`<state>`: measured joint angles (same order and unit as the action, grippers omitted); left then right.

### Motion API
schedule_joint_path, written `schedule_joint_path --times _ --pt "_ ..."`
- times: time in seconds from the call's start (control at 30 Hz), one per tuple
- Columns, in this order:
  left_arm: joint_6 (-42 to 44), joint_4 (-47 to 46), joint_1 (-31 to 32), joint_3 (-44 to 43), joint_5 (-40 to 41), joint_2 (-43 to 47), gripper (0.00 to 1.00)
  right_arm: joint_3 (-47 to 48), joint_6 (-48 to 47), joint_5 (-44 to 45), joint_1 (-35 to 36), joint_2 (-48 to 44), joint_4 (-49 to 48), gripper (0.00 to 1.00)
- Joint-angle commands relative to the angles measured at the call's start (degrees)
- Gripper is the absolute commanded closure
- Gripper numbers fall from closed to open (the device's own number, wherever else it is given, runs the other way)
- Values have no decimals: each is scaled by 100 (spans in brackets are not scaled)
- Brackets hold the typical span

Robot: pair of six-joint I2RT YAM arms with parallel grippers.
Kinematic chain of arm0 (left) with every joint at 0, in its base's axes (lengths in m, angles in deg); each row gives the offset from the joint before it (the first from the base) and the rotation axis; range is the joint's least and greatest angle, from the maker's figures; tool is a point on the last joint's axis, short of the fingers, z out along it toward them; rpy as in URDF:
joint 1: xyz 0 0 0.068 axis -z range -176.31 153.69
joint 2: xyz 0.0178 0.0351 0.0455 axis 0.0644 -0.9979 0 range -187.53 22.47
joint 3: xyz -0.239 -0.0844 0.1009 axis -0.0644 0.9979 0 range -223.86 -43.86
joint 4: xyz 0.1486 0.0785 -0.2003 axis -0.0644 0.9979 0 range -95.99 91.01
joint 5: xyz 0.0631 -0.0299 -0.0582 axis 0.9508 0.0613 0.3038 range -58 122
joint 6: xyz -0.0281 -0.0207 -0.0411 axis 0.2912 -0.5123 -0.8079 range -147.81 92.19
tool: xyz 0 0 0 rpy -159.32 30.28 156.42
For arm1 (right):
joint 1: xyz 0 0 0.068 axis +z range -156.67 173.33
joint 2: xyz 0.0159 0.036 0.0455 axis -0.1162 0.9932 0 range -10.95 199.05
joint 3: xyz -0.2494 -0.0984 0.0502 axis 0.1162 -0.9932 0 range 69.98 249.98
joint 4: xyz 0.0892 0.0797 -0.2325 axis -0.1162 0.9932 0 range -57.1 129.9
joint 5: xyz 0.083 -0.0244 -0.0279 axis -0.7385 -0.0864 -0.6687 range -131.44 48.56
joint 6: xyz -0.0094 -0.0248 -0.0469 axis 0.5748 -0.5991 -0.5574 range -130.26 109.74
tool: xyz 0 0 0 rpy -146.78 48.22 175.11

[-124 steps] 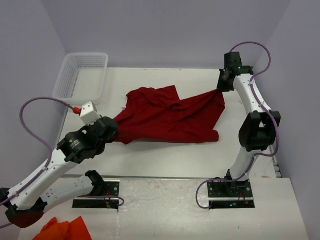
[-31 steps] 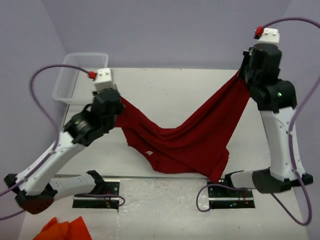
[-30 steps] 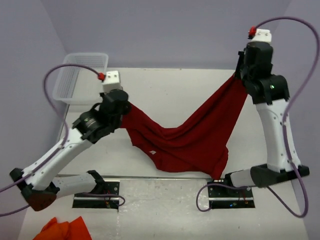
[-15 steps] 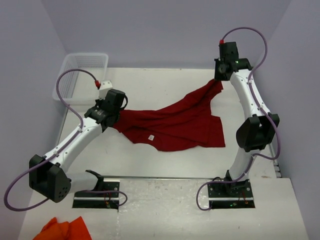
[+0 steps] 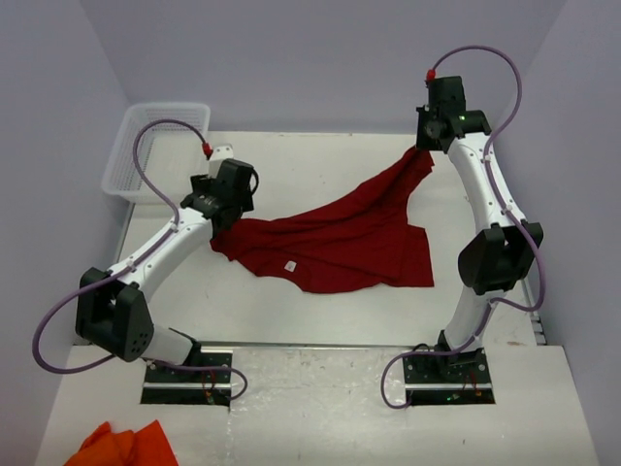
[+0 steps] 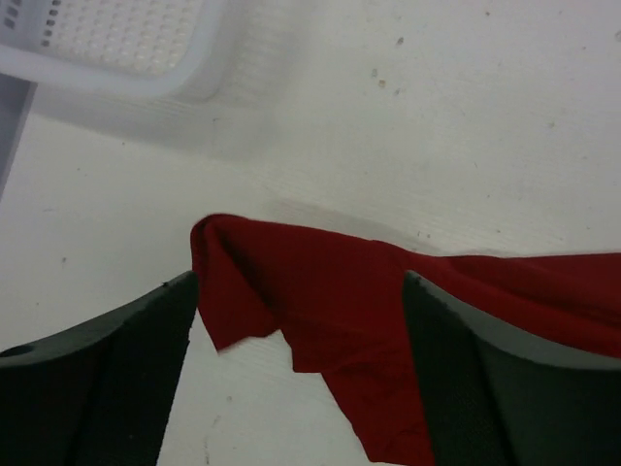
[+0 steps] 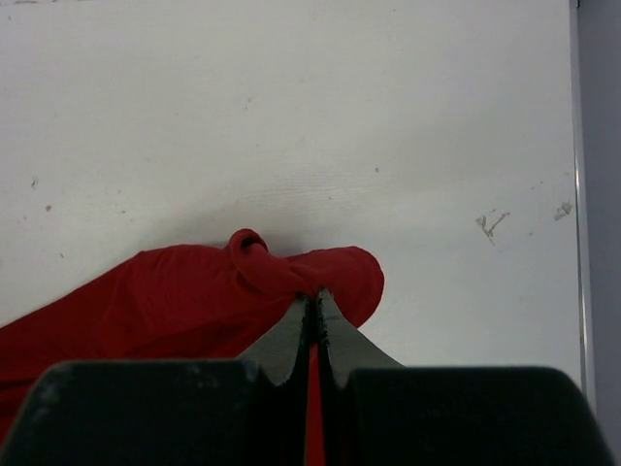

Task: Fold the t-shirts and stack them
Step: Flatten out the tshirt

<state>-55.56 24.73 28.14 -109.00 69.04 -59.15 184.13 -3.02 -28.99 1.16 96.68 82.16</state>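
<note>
Across the middle of the worktop point(image 5: 291, 316) lies a red shirt point(image 5: 335, 243), loose and rumpled, running from left of centre toward the far right corner. A small white tag point(image 5: 288, 265) shows on the fabric close to its near hem. The shirt's far right corner is drawn up off the surface to the right gripper point(image 5: 424, 149), which sits close to the far edge on the right side. That arm's wrist view shows the fingers pinched tight on a bunched fold of the cloth, with a thin red strip between them and a rolled lump of fabric just past the tips. At the shirt's left end the left gripper point(image 5: 221, 216) hovers over the cloth's edge, nearer the left edge of the worktop than the middle. From its own camera the two dark fingers stand wide apart, the turned-over corner of the shirt lies on the surface below the gap, and neither finger is gripping it. The near right part of the shirt lies flat and reaches toward the right edge. A white mesh basket point(image 5: 155, 146) stands in the far left corner, apart from the shirt, and its rim shows blurred at the top left of the left wrist view. Past the near edge, at the left, an orange cloth point(image 5: 126, 445) lies on the lower ledge.
</note>
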Motion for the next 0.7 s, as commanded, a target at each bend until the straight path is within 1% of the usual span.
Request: schedule_joint_path --times 0.0,0.03,0.07,0.1,0.13,0.17,0.2,0.23,0.27,0.3,0.33,0.37,0.4,0.43,0.5,0.53,0.67 --pt "269 -470 252 -385 -285 -38 10 29 -153 108 -19 -102 -171 100" --pt "409 -627 410 -394 -233 -38 7 29 -153 109 -36 -128 -171 100" --pt "584 -655 821 -429 -171 6 7 29 -153 91 -63 -146 -171 100" --pt "682 -725 1060 -429 -136 32 7 2 -145 56 -115 -172 -171 100" --pt "831 -986 1254 -385 -440 67 10 2 -136 21 -133 -199 -171 100" --pt "1032 -1050 1595 -385 -660 94 14 -6 -136 3 -159 -208 -171 100" --pt "1026 -1094 1729 -385 -898 85 21 -7 -127 12 -194 -216 -171 100" --pt "982 -1155 1826 -385 -1422 59 40 -24 -101 3 -203 -225 -171 100" --pt "886 -1182 1983 -376 -1706 -45 56 -33 -101 -32 -212 -251 -171 100" --pt "842 -1226 2072 -367 -2135 -99 78 -50 -101 -41 -212 -252 -171 100" --pt "719 -1331 2203 -359 -2296 -256 100 -59 -92 -41 -221 -234 -171 100" --pt "666 -1410 2248 -341 -2463 -344 100 -68 -66 -58 -221 -234 -171 100" --pt "596 -1594 2327 -298 -2873 -589 100 -86 -57 -67 -221 -234 -171 100" --pt "534 -1648 2328 -314 -3060 -591 100 -103 -30 -76 -221 -225 -171 100" --pt "402 -1692 2468 -472 -3394 -1126 100 -147 -4 -67 -221 -217 -171 100" --pt "332 -1683 2590 -534 -3509 -1537 100 -165 5 -67 -221 -208 -171 100" --pt "121 -1779 2934 -798 -3931 -2418 100 -244 5 -32 -230 -225 -171 100"
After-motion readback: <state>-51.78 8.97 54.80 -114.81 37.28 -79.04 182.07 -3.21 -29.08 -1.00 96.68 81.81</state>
